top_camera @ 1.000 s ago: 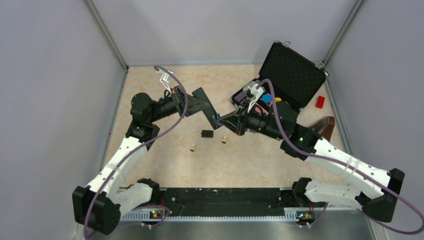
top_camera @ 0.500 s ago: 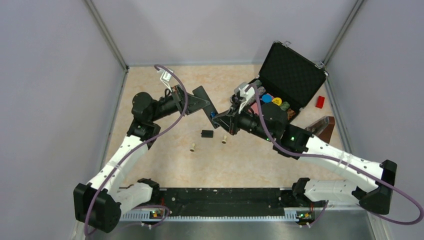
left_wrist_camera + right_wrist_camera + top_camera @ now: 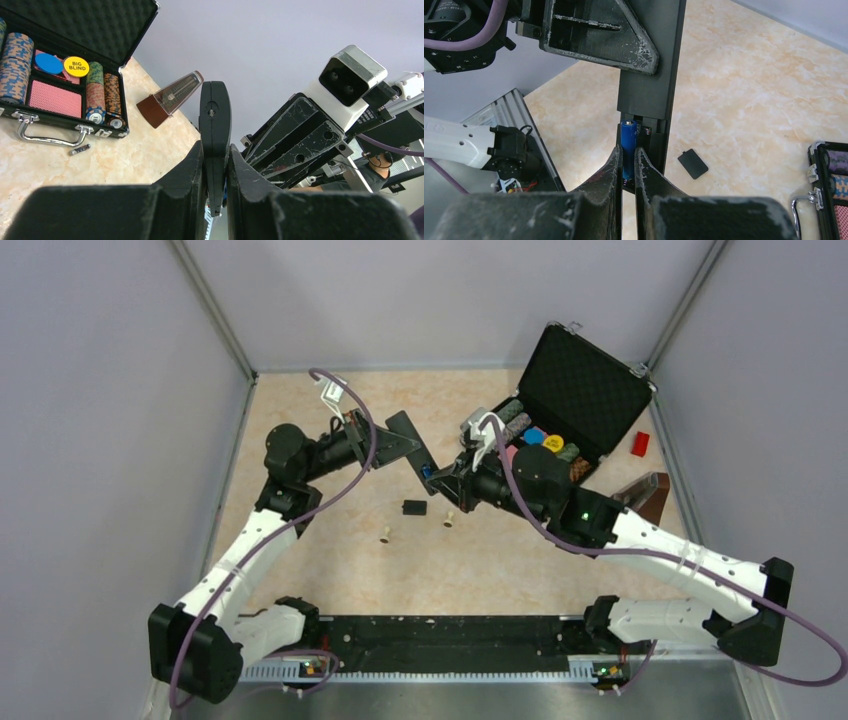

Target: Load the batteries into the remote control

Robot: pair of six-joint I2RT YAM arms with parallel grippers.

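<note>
Top external view has both arms meeting over the middle of the beige marble-patterned table (image 3: 500, 570). The left gripper (image 3: 403, 440) is clamped on a slim, flat black rectangular remote control (image 3: 418, 458), holding it off the surface with its free end slanting down toward the right arm. The right gripper (image 3: 434, 480) meets that end, its fingers pinched on a small blue cylindrical battery (image 3: 627, 142). From the right wrist, the battery lies along the left side of the remote's open compartment, its top close to the end wall; a spring shows in the slot beside it. Whether it is fully seated cannot be told. One finger of the left gripper covers the remote just above the compartment.

Below the remote, the small black back cover (image 3: 413, 507) lies flat on the table, with two beige pawn-shaped pegs (image 3: 449, 520) near it. Behind the right arm stands an open black chip case (image 3: 585, 390), and beside that a brown pyramid-shaped metronome (image 3: 645, 498) and a small red block (image 3: 640, 443), all well apart from the remote.
</note>
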